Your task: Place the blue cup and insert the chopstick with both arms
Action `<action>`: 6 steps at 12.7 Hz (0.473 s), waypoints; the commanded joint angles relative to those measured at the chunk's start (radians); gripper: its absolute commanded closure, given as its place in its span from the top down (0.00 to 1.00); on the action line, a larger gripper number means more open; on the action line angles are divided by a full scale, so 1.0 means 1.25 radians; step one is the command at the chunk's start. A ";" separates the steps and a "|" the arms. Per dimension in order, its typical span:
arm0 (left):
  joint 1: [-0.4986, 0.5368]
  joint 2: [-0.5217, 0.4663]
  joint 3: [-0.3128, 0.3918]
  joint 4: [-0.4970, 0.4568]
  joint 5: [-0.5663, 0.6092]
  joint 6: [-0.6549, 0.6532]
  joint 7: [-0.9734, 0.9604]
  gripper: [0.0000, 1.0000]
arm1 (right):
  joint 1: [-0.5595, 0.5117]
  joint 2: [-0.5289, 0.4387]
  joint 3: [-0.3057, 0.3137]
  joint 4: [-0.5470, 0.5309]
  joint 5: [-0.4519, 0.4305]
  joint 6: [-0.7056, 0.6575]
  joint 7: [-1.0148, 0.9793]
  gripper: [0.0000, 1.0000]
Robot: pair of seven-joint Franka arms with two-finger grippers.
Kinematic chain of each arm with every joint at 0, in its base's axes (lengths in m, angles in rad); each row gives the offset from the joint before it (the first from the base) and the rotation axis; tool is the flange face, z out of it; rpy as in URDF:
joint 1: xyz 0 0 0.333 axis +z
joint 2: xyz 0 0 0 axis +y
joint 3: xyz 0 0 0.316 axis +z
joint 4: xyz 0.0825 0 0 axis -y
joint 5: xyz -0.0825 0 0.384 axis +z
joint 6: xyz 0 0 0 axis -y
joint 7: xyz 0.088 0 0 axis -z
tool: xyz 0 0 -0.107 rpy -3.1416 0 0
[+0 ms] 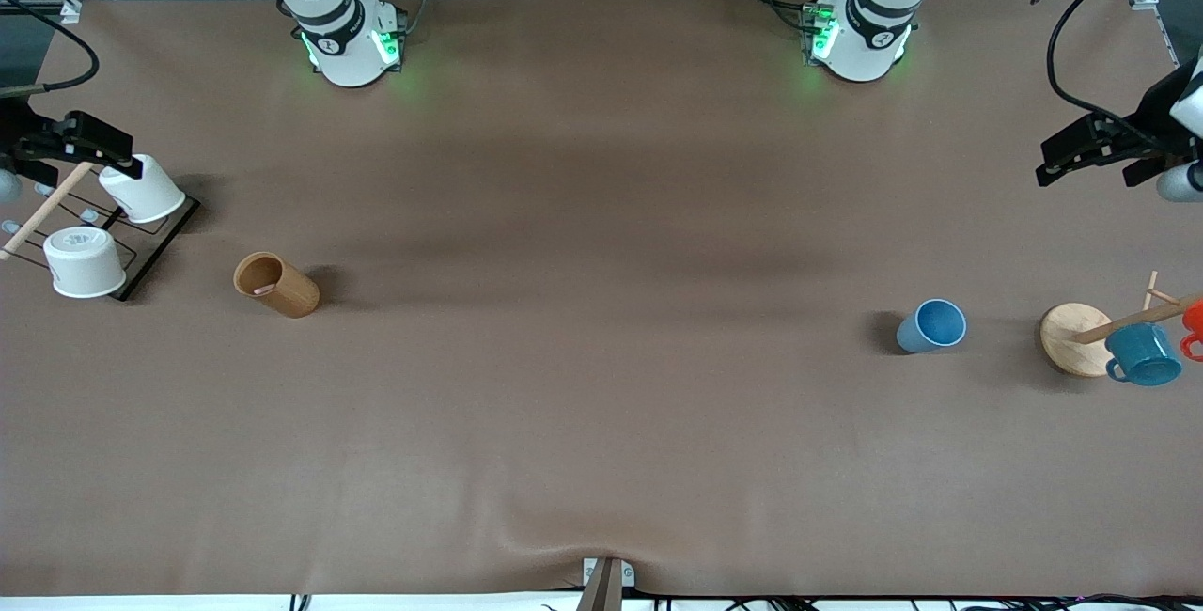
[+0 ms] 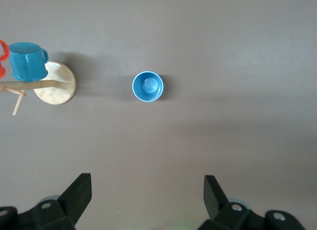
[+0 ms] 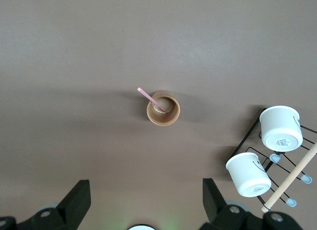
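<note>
The light-blue cup [image 1: 930, 326] [image 2: 147, 86] stands upright, mouth up, toward the left arm's end of the table. The pink chopstick [image 3: 150, 98] leans in a brown cylinder holder [image 1: 275, 284] [image 3: 163, 109] toward the right arm's end; only its tip [image 1: 263, 290] shows in the front view. My left gripper [image 1: 1081, 150] [image 2: 147, 190] hangs high at the table's edge, open and empty, well clear of the cup. My right gripper [image 1: 80, 143] [image 3: 146, 195] hangs high over the wire rack, open and empty, apart from the holder.
A wooden mug tree on a round base [image 1: 1076, 338] carries a teal mug [image 1: 1144, 354] and an orange mug [image 1: 1194, 320] beside the blue cup. A black wire rack [image 1: 160, 244] holds two white cups [image 1: 141, 188] [image 1: 85, 261] and a wooden rod [image 1: 42, 211].
</note>
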 commanded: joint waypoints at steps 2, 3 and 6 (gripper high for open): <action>0.003 0.004 -0.003 -0.014 0.012 0.003 0.001 1.00 | 0.000 0.016 -0.001 0.009 0.010 -0.005 0.000 1.00; 0.003 0.005 -0.003 -0.027 0.012 0.025 0.002 1.00 | 0.002 0.019 0.000 0.009 0.010 -0.004 0.000 1.00; 0.005 0.019 -0.003 -0.102 0.012 0.144 0.002 1.00 | -0.002 0.027 -0.001 0.007 0.010 -0.002 -0.002 1.00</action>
